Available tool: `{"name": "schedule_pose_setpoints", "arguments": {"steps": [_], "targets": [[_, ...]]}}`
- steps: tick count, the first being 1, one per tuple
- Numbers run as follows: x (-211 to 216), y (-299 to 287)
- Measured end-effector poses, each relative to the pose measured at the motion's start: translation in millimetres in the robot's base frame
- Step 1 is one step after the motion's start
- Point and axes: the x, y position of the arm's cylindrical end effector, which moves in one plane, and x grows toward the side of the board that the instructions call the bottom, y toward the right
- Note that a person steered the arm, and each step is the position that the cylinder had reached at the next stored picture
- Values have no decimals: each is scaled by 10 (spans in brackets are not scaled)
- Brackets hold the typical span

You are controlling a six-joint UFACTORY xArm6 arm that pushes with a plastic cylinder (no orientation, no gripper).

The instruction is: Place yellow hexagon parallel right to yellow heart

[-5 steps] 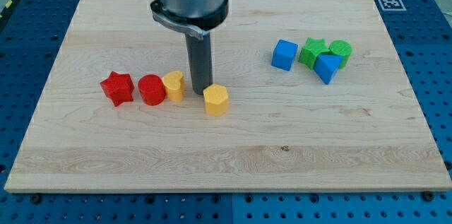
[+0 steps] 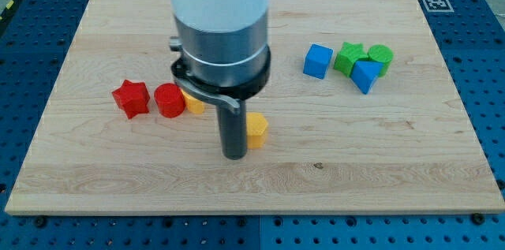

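The yellow hexagon (image 2: 257,129) lies near the board's middle, partly hidden behind my rod. My tip (image 2: 234,155) is on the board just left of and below the hexagon, touching or nearly touching it. The yellow heart (image 2: 192,104) sits to the upper left, mostly hidden by the arm, right beside the red cylinder (image 2: 169,100).
A red star (image 2: 131,98) lies left of the red cylinder. At the upper right are a blue cube (image 2: 317,61), a green star (image 2: 349,57), a green cylinder (image 2: 380,56) and a blue triangular block (image 2: 365,75). The wooden board (image 2: 379,163) rests on a blue perforated table.
My tip has moved toward the view's bottom, from above-left of the hexagon to its lower left. The hexagon has shifted slightly right and down. The arm now hides most of the heart.
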Motion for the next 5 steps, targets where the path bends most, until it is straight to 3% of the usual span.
{"name": "schedule_pose_setpoints", "arguments": {"steps": [5], "targets": [[-212,108]]}}
